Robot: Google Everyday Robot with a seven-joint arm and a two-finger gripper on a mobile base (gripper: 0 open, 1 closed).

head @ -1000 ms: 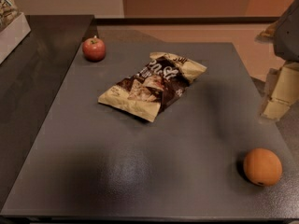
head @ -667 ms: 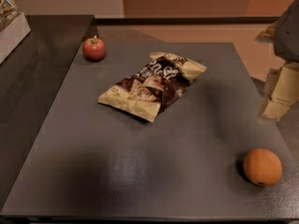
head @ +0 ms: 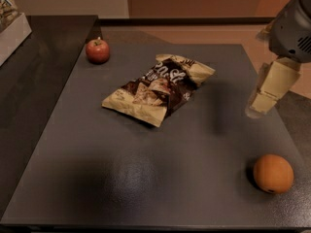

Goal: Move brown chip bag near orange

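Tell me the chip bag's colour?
Chip bag: dark brown middle, tan ends, seen in the camera view. Gripper hangs at right.

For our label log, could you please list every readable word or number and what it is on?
White lettering on the brown chip bag: too blurred to read.
Print on the box at far left: too blurred to read.
No text on the orange, the apple, or the gripper at the right edge.

tool (head: 260, 103) shifted slightly leftward, now hanging over the right edge of the table (head: 146, 188)
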